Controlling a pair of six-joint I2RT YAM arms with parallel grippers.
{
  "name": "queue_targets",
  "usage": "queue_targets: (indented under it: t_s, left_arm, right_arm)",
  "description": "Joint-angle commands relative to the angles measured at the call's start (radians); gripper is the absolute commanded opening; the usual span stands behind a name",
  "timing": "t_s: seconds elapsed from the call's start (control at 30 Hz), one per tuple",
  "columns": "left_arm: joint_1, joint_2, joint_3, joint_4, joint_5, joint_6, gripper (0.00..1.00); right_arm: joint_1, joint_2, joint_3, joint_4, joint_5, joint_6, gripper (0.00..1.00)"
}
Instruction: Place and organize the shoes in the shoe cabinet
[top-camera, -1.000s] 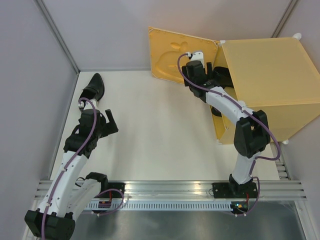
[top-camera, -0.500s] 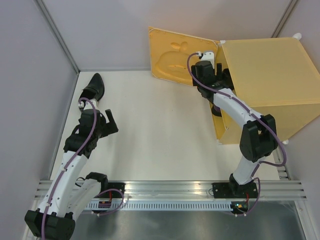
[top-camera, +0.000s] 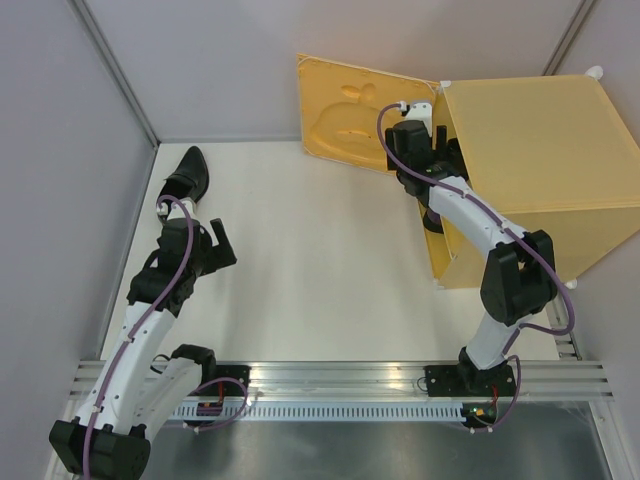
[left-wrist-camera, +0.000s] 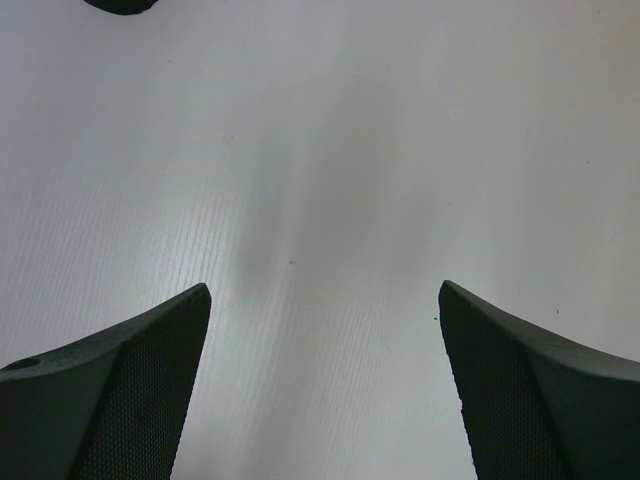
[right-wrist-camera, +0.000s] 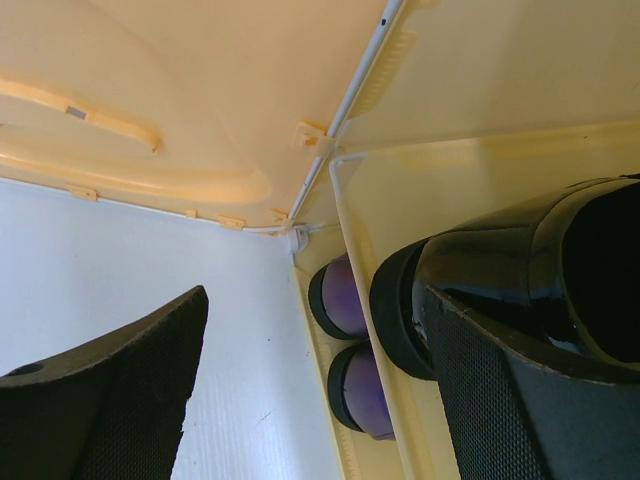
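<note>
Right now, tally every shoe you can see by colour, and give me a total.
Glossy black pointed-toe shoes: 2, one on the white table, one in the yellow-orange plastic cabinet
Shiny purple shoes: 2
Total: 4

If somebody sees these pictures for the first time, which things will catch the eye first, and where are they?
First comes the big yellow shoe cabinet at the far right, its door open to the left and the open right gripper at its mouth. Inside are a glossy black shoe and two purple shoes. A lone black shoe lies at the table's far left.
</note>
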Motion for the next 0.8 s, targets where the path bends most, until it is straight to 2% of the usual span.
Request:
queue_targets:
  t_s: [0.0, 0.3, 0.5, 0.63, 0.77]
  left_arm:
    - [0.001, -0.002, -0.005, 0.039, 0.014, 0.038, 0.97]
    - [0.001, 0.001, -0.002, 0.038, 0.009, 0.036, 0.97]
    - [0.001, 0.006, -0.005, 0.038, 0.000, 0.033, 0.97]
    - [0.001, 0.021, -0.005, 0.038, -0.005, 0.033, 0.97]
    - [0.001, 0.033, -0.005, 0.036, -0.020, 0.028, 0.97]
  right_arm:
    - [-0.023, -0.050, -0.008, -0.022, 0.021, 0.030, 0.91]
    - [0.001, -0.124, -0.002, -0.031, -0.161, 0.073, 0.91]
    - [0.101, -0.164, 0.012, -0.073, -0.286, 0.042, 0.91]
    - [0.167, -0.219, -0.070, -0.059, -0.346, 0.097, 0.91]
    - [0.216, -0.280, -0.201, 0.036, -0.422, 0.154, 0.92]
